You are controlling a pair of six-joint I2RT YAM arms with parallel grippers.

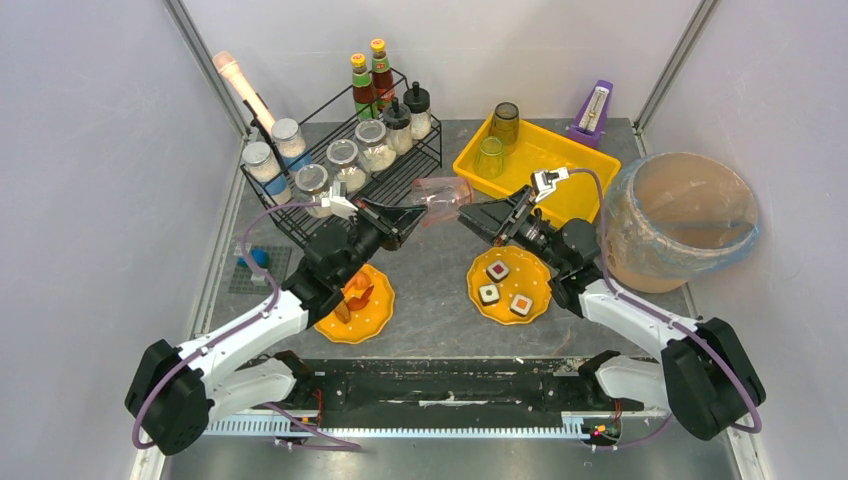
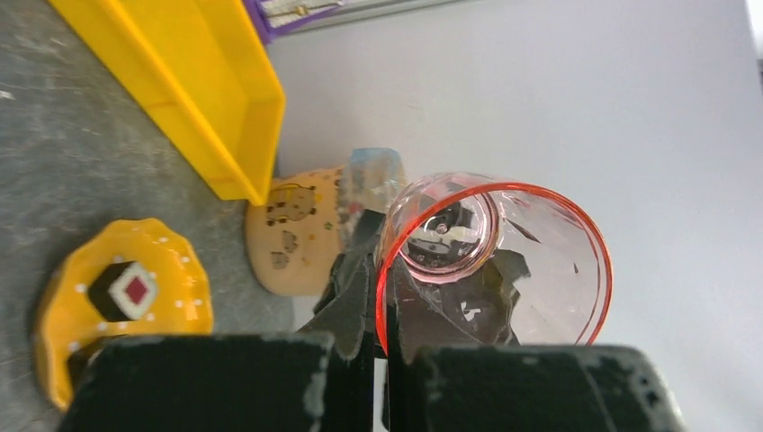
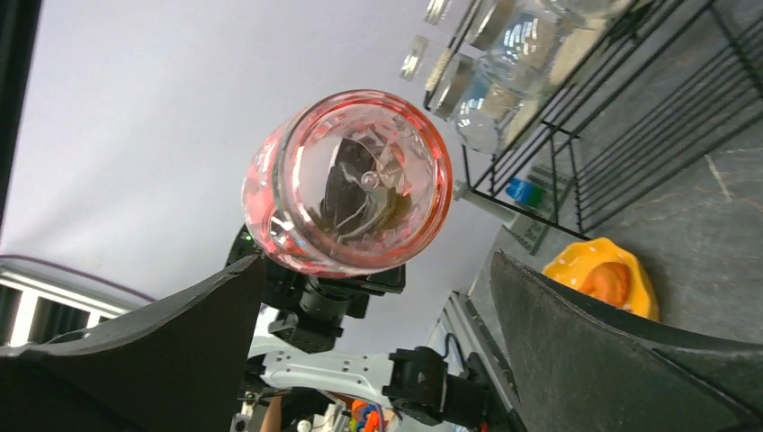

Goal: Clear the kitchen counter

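Note:
A clear pink cup (image 1: pixel 440 195) hangs on its side above the dark-grey kitchen counter (image 1: pixel 430 270). My left gripper (image 1: pixel 410 217) is shut on its rim; in the left wrist view the jaws pinch the red rim of the cup (image 2: pixel 490 261) at the left gripper (image 2: pixel 389 301). My right gripper (image 1: pixel 470 218) faces the cup's base from the other side, open. In the right wrist view the cup's base (image 3: pixel 346 184) sits just beyond the right gripper (image 3: pixel 378 261), between the wide-spread fingers (image 3: pixel 180 333) without touching them.
A yellow tray (image 1: pixel 560 160) holding two cups stands behind the right gripper. A black wire rack (image 1: pixel 340 170) of jars and bottles is at the back left. Two orange plates with food (image 1: pixel 510 285) (image 1: pixel 355 305) lie below the arms. A lined bin (image 1: pixel 680 215) stands at the right.

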